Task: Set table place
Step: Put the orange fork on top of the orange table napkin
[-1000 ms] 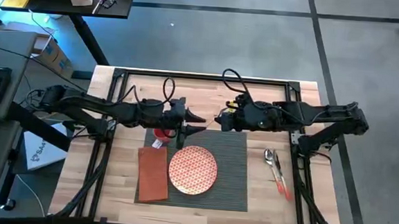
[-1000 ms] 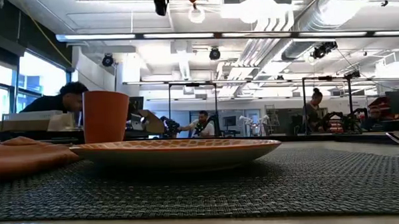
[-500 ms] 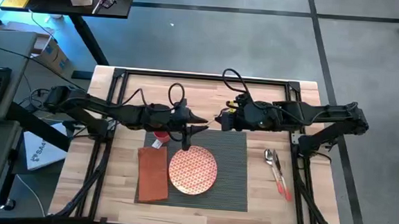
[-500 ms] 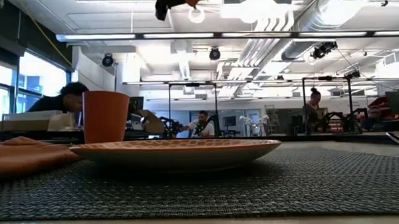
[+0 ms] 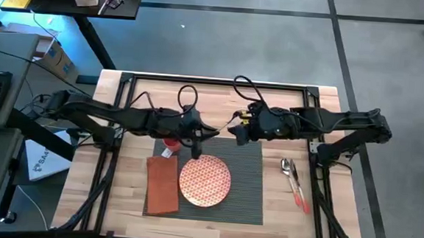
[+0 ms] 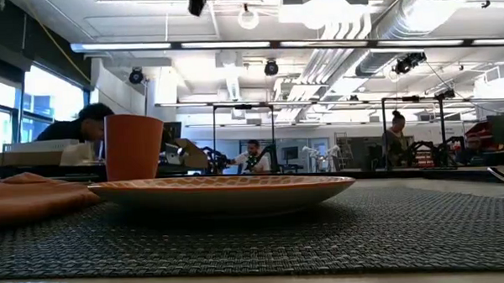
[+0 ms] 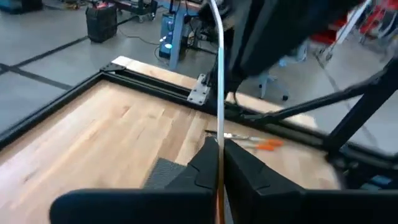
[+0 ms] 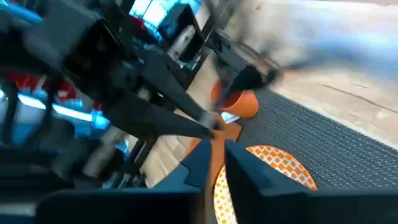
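Observation:
Above the far edge of the dark grey placemat (image 5: 246, 182), my left gripper (image 5: 215, 132) and my right gripper (image 5: 234, 129) meet tip to tip. Both are shut on a thin utensil (image 7: 216, 74) that has a silver shaft and an orange part. On the placemat rests an orange-patterned plate (image 5: 205, 180). An orange-red napkin (image 5: 162, 184) lies at the plate's left. Just behind the napkin an orange cup (image 5: 171, 141) stands upright. My left gripper pinches the utensil between its two fingers (image 7: 239, 163), coming level from the table's left and lying along it. An orange part (image 7: 218, 202) shows between the fingers, and the silver shaft runs on toward the right gripper. The utensil is clear of the table. My right gripper comes level from the table's right, its fingers (image 8: 245, 163) close around the utensil's other end. An orange streak (image 8: 213, 163) shows between them. Blur hides which part it has. The utensil hangs level between both grippers, above the placemat.
A spoon (image 5: 288, 168) and an orange-handled utensil (image 5: 298, 194) lie on the bare wood right of the placemat. A black rail frame (image 5: 221, 83) runs around the table. Bare wood shows along the near edge and behind the arms.
My left gripper has gone toward the table's right edge, up to the right gripper, and its spread fingers have shut on the utensil. My right gripper has stayed near its place and tipped slightly. The plate, napkin and cup have kept still.

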`<state>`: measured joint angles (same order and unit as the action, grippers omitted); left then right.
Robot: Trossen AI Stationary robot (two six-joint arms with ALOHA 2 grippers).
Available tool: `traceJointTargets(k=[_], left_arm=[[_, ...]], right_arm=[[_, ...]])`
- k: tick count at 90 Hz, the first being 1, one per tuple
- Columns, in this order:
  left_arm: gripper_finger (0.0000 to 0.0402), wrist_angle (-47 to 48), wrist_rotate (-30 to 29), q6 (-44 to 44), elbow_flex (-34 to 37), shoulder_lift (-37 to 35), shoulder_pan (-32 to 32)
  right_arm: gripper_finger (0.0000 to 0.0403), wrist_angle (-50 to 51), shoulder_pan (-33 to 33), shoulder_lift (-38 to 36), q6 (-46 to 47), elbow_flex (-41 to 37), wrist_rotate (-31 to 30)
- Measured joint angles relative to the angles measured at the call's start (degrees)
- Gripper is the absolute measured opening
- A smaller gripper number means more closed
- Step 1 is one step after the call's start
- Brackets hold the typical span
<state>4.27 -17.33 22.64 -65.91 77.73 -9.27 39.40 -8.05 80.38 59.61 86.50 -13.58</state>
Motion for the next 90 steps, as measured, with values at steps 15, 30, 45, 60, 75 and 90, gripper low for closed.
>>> traceJointTargets(k=[15,30,45,60,75,90], left_arm=[[0.0000,14.71,-0.51,20.47,-1.79,-4.82,-7.22],[0.0000,27.50,-1.08,50.05,-1.53,-5.96,-22.20],[0.0000,30.63,-6.98,79.74,2.78,-4.52,-35.65],[0.0000,35.46,-16.61,101.87,7.85,-1.47,-43.08],[0.0000,37.45,-9.62,102.37,10.02,3.57,-40.56],[0.0000,42.11,-0.30,102.83,10.04,8.33,-38.76]], right_arm=[[0.0130,5.52,2.06,-2.31,-6.98,0.00,4.11],[0.0172,10.23,2.03,-4.08,-12.28,0.00,5.66],[0.0181,13.81,0.28,-3.95,-17.85,0.00,5.31],[0.0181,15.51,-0.81,-3.95,-21.97,0.00,5.33],[0.0181,16.39,-0.86,-3.97,-22.16,0.00,6.85],[0.0181,16.63,-0.94,-3.97,-22.13,0.00,7.89]])
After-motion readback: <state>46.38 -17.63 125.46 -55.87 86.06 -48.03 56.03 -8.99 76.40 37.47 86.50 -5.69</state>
